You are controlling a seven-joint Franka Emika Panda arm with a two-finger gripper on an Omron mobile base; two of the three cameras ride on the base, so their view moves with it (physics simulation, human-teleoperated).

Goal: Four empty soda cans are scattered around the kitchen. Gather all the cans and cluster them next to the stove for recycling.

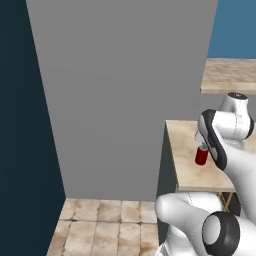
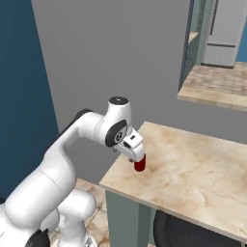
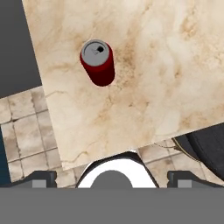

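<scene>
Grey wall (image 1: 120,95), tiled floor (image 1: 105,230), marble counter (image 2: 202,164).

A red soda can (image 3: 98,62) with a silvery top stands upright on the beige marble desk (image 3: 144,83), in the upper left part of the picture, near the desk's left edge. The tool (image 3: 112,176) hangs above the desk with its two dark fingertips (image 3: 40,176) spread wide apart at the bottom, well apart from the can and holding nothing. Brown tiled floor (image 3: 24,131) shows past the desk's edge, beside a grey wall (image 3: 15,48). A dark round object (image 3: 205,144) sits at the lower right.
</scene>
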